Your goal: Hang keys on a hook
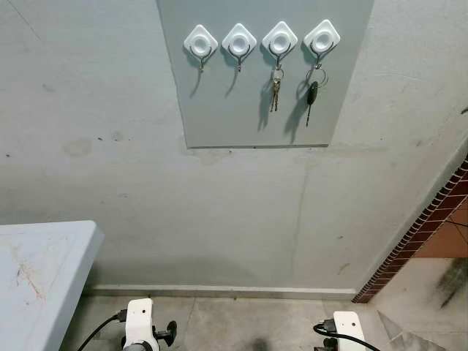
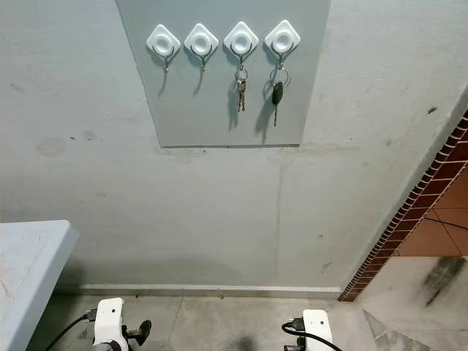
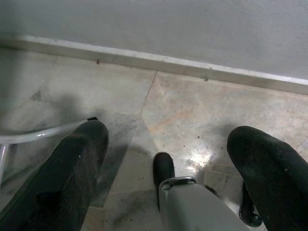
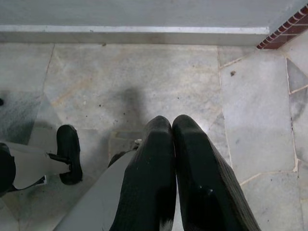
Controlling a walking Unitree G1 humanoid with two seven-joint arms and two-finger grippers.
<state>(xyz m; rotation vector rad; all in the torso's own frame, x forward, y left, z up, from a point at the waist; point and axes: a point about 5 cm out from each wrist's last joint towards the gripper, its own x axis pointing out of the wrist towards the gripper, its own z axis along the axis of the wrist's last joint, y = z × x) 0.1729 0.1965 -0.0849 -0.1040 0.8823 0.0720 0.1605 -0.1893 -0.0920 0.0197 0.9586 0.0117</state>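
Observation:
A grey panel (image 1: pixel 219 110) on the wall carries a row of white diamond-shaped hooks. The two left hooks (image 1: pixel 200 42) (image 1: pixel 238 42) are bare. A small bunch of silver keys (image 1: pixel 275 91) hangs from the third hook (image 1: pixel 279 38). A black-headed key (image 1: pixel 312 95) on a ring hangs from the fourth hook (image 1: pixel 322 36). Both arms hang low near the floor, far below the panel. My left gripper (image 3: pixel 168 132) is open over the tiles with nothing between its fingers. My right gripper (image 4: pixel 172 122) is shut, its fingers pressed together with nothing seen in them.
A white table (image 1: pixel 44 270) stands at the left, close to the wall. A brick-edged wall (image 1: pixel 431 219) angles in from the right. Grey floor tiles (image 4: pixel 144 77) and a skirting strip (image 1: pixel 219 289) run below the wall. My own black foot (image 4: pixel 68 149) is on the floor.

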